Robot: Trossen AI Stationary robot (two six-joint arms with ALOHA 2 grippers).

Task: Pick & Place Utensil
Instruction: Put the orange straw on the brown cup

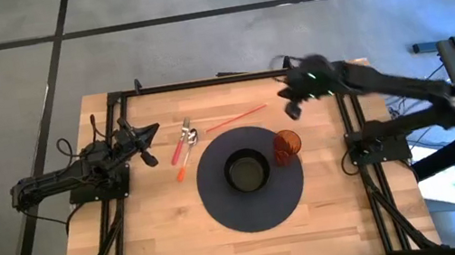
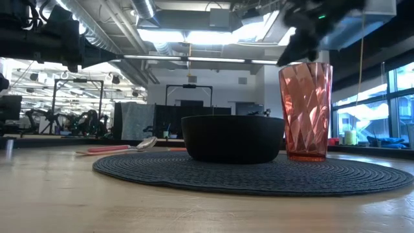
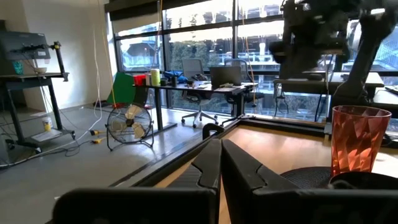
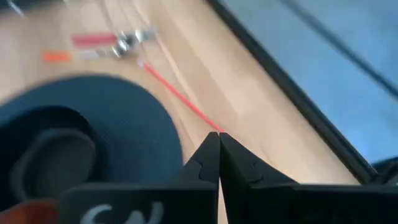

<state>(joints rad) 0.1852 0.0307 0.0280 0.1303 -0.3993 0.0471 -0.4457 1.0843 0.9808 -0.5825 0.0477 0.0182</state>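
Two utensils lie side by side on the wood left of the mat: a red-handled fork (image 1: 184,140) (image 2: 123,148) (image 4: 93,40) and an orange-handled spoon (image 1: 184,162) (image 4: 57,56). A thin red stick (image 1: 236,119) (image 4: 179,95) lies on the table past the mat's far edge. My right gripper (image 1: 293,106) (image 4: 219,138) hangs shut in the air over the table's far right part, above and beyond the red cup (image 1: 286,146) (image 2: 305,110), with its fingertips toward the stick's right end. My left gripper (image 1: 148,140) (image 3: 221,152) waits shut at the table's left side.
A round dark woven mat (image 1: 222,206) (image 2: 259,178) fills the table's middle and carries a black bowl (image 1: 246,170) (image 2: 233,137) and the red faceted cup at its right. A black frame rail (image 1: 202,82) runs along the far edge. Bare wood lies near the front edge.
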